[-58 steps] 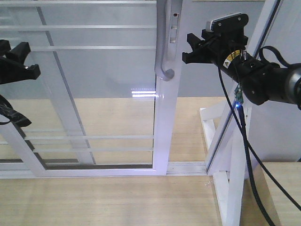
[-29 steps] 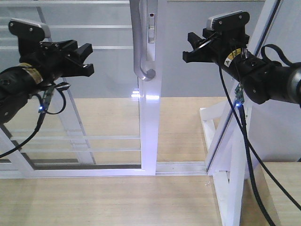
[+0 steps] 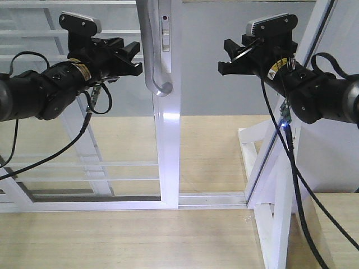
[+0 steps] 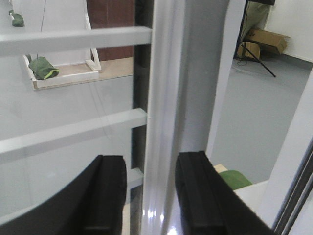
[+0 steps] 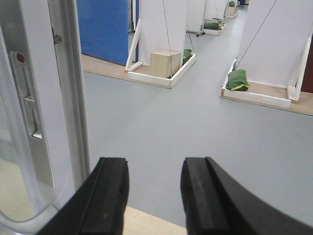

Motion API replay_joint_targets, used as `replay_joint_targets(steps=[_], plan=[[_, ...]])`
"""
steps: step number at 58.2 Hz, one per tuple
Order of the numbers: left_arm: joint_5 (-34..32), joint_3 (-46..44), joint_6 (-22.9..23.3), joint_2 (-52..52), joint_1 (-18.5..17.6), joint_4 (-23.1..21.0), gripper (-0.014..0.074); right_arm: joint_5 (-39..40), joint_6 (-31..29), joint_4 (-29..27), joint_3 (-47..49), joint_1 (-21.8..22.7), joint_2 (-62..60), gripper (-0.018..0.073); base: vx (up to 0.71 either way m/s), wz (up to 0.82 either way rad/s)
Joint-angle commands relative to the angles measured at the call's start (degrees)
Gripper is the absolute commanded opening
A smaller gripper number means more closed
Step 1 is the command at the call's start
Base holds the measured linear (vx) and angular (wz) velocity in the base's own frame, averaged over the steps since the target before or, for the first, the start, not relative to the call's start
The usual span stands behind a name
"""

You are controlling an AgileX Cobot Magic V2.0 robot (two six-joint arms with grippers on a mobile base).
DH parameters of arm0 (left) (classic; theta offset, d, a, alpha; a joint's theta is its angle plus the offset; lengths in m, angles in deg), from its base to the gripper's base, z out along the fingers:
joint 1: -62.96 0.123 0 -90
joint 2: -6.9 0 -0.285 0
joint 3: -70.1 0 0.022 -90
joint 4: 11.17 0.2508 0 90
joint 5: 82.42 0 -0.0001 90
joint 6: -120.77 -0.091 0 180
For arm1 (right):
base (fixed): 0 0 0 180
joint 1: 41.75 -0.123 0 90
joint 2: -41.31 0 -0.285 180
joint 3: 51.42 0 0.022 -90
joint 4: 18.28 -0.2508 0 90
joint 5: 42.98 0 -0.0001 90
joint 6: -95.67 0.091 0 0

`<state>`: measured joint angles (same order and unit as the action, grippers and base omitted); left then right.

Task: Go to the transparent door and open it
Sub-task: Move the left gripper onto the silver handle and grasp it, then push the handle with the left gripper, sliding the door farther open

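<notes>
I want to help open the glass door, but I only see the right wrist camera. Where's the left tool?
Observer: In the front view the left tool is up beside the door handle, on its left side.
Operator: Is it grabbing it?
Observer: Not clamped. The left wrist camera shows the handle standing between its two open fingers.
Operator: And my right tool?
Observer: From the front, the right tool hangs open to the right of the door, apart from its edge.

One transparent door [image 3: 168, 162], one pull handle [image 3: 160, 89]
</notes>
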<state>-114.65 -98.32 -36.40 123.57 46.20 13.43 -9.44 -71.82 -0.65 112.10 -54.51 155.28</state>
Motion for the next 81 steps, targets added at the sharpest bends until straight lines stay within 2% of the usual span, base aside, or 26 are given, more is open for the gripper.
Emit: replay_joint_targets(steps=[1,20,41,45,54,81], plan=[[-3.93,-3.08,0.47,-1.74,-0.62,-0.91,0.0388,4.38,-1.10,-0.26,1.71,0.27,-3.29,0.0342,0.00,0.00],[-1.83,-9.49,0.52,1.71,-1.97,-1.04,0.0388,4.38,-2.67,-0.26,1.71,0.27,-3.29,0.0342,0.00,0.00],[5.61,-16.30,-0.76,3.86,-3.13,-1.14,0.0388,4.37,-2.66,-0.26,1.71,0.27,-3.29,0.0342,0.00,0.00],[7.70,-16.36,-2.21,3.78,-2.88,-1.84,0.0388,4.37,-2.66,-0.26,1.71,0.27,-3.29,0.0342,0.00,0.00],[11.82,-16.29,-2.61,3.45,-1.98,-7.13,0.0388,4.37,-2.66,-0.26,1.71,0.27,-3.29,0.0342,0.00,0.00],[21.49,-16.10,-4.17,-1.90,0.33,-6.94,0.0388,4.32,-2.66,-0.26,1.71,0.27,-3.29,0.0342,0.00,0.00]])
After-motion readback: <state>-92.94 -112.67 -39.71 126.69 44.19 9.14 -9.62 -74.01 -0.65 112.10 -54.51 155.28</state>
